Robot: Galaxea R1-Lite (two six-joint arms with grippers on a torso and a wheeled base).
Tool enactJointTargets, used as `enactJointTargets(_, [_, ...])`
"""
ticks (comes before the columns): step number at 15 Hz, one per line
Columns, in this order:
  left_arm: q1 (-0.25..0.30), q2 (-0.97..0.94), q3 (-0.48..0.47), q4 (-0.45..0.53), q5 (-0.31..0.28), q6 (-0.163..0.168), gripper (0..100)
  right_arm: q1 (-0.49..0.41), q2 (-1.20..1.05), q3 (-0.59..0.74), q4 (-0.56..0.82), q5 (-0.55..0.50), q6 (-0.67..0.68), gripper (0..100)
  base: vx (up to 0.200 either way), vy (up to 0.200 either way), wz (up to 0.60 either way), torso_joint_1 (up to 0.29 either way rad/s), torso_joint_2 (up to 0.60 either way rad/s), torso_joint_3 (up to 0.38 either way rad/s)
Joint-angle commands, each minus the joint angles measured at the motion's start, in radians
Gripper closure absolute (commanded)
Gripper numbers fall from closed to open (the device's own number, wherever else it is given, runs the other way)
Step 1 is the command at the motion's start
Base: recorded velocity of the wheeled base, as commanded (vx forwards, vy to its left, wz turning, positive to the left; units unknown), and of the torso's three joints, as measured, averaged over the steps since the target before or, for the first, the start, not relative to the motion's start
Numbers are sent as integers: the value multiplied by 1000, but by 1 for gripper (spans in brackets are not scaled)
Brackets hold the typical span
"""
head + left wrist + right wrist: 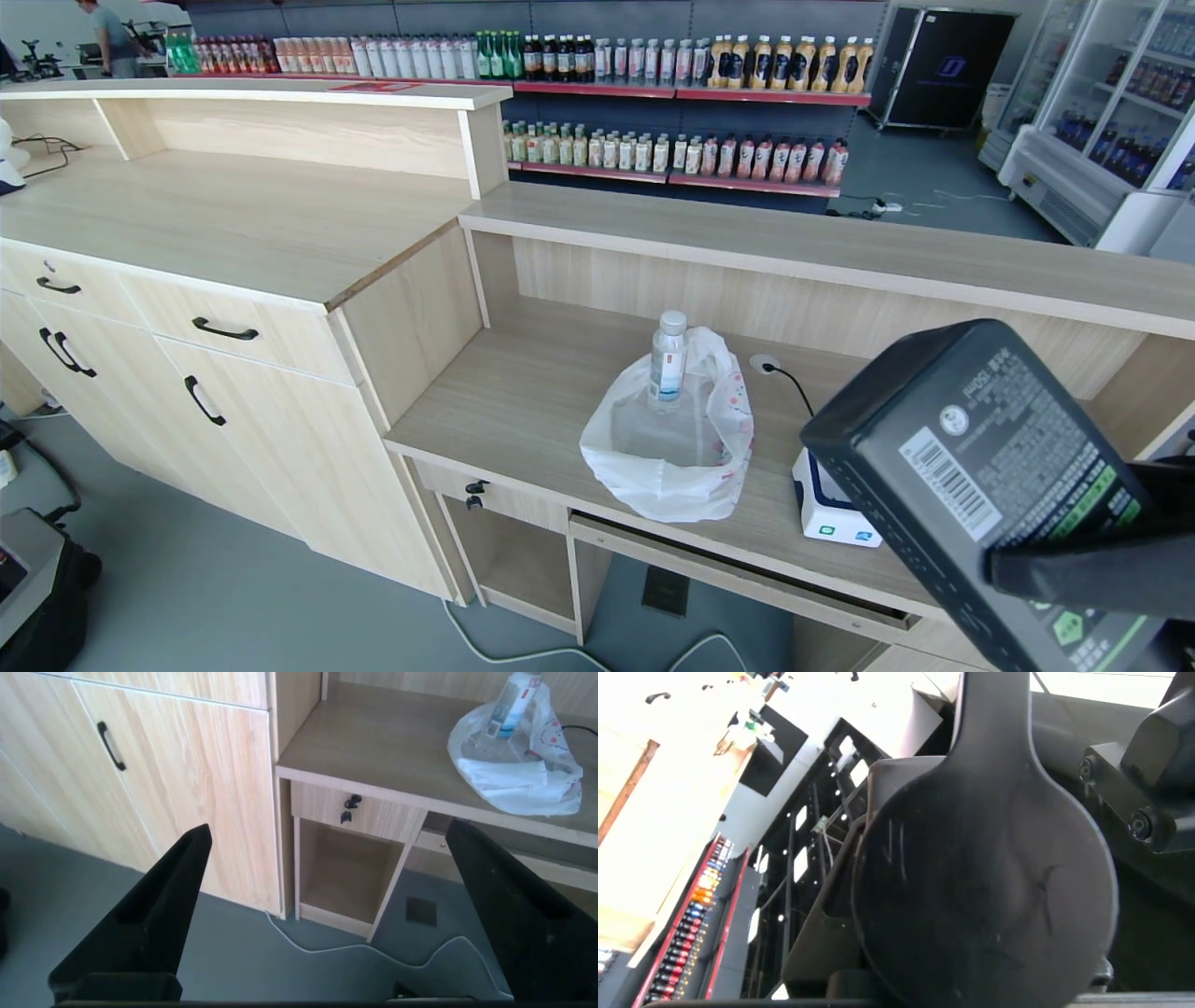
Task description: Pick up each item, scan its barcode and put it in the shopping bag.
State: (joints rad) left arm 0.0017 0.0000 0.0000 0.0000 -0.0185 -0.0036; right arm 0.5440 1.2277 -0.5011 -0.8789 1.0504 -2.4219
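Right up against the head camera, low on the robot's right, is a black package [971, 467] held up in the air and tilted, with its white barcode [950, 481] label facing the lens. The right gripper [1036, 569] is clamped on it: one dark finger [1083, 565] lies across the printed face near the lower end, and the other finger is hidden behind the package, so I can't see that side. Just past the package, and partly covered by it, a white and blue scanner [826, 509] sits near the front edge of the lower counter [523, 401]. A black cable [794, 383] runs from a round hole in the counter toward the scanner. Right beside the scanner, on the robot's left of it, is the white plastic shopping bag [672, 457], mouth open, with a clear water bottle [667, 359] standing upright inside it. Nothing sits between the package and the bag, only the scanner below the package. The left gripper [327, 840] hangs off to the left over the grey floor [280, 961], fingers spread wide and holding nothing, well apart from the bag and facing the drawer [360, 814] under the counter. Behind the counter, shelves [653, 61] of drink bottles line the far wall.
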Motion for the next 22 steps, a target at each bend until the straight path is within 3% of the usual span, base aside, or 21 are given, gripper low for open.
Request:
enactJointTargets(1, [0,2,0,0,0,1,0,1,6,1,0,2,0,100,0,0,0,0,0,0])
enactJointTargets(11, [0,2,0,0,0,-1,0,-7,7,-7,0,2,29,100,0,0,0,0,0,0])
enactJointTargets(14, [0,2,0,0,0,1,0,-85,-45,-13,-5,2,110,100,0,0,0,0,0,0])
enactJointTargets(16, [0,2,0,0,0,1,0,-199,-65,-13,5,-41,245,100,0,0,0,0,0,0])
enactJointTargets(19, [0,2,0,0,0,1,0,-633,-154,33,29,-306,741,100,0,0,0,0,0,0])
enactJointTargets(20, [0,2,0,0,0,-1,0,-711,-186,38,69,-363,828,100,0,0,0,0,0,0])
enactJointTargets(21, [0,2,0,0,0,1,0,-868,-241,41,235,-492,1011,100,0,0,0,0,0,0])
enactJointTargets(22, [0,2,0,0,0,-1,0,-918,-244,36,267,-593,1136,100,0,0,0,0,0,0])
